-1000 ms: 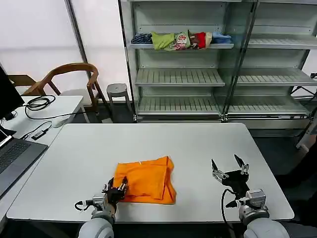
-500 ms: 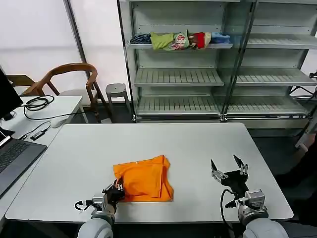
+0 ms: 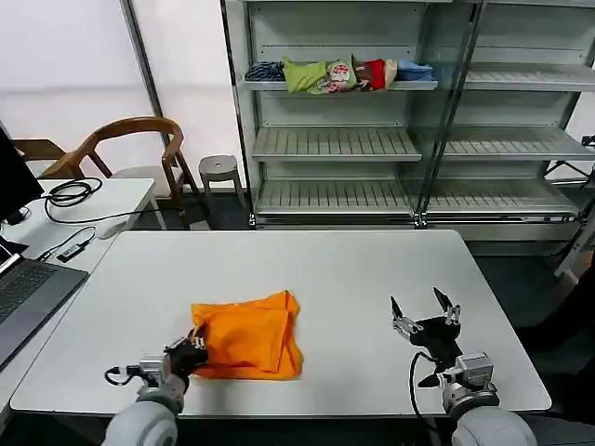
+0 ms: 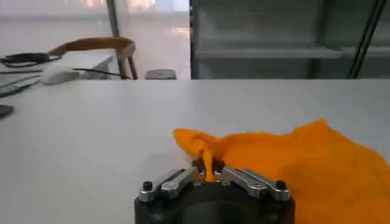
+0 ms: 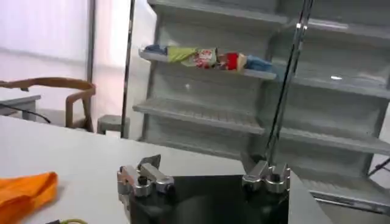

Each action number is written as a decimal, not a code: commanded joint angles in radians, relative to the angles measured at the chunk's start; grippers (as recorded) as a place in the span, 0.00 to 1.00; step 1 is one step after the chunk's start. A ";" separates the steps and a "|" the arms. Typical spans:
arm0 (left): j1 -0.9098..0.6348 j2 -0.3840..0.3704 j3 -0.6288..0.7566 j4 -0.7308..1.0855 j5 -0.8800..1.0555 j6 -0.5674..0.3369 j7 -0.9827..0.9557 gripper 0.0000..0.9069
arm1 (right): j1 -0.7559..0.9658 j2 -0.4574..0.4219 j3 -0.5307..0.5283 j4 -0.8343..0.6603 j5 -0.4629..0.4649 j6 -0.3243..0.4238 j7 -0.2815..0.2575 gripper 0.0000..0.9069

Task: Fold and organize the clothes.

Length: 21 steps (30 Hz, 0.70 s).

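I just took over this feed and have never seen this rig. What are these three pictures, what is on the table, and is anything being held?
It is a two-armed robot, each arm ending in a pincer. The wide picture looks down from its head; the other two come from cameras on its wrists. On the white table lies one soft bright orange T-shirt, partly folded. The left pincer sits at the near left edge of the shirt, shut on a pinch of its fabric; the left wrist view shows the cloth rising between the closed fingers. The right pincer hovers open over bare table to the right, holding nothing. Behind the table, a grey metal shelf unit carries a multicoloured bundle of clothes.
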 commanded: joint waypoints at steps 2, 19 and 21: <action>0.102 0.194 -0.462 -0.050 -0.126 0.090 0.222 0.02 | 0.006 -0.001 -0.010 0.002 0.002 0.004 -0.002 1.00; 0.201 0.244 -0.615 -0.173 -0.088 0.091 0.311 0.02 | 0.003 0.010 -0.019 0.004 0.007 0.011 -0.003 1.00; 0.189 0.198 -0.547 -0.242 -0.001 0.091 0.311 0.03 | -0.017 0.011 -0.009 0.006 0.002 0.012 -0.003 1.00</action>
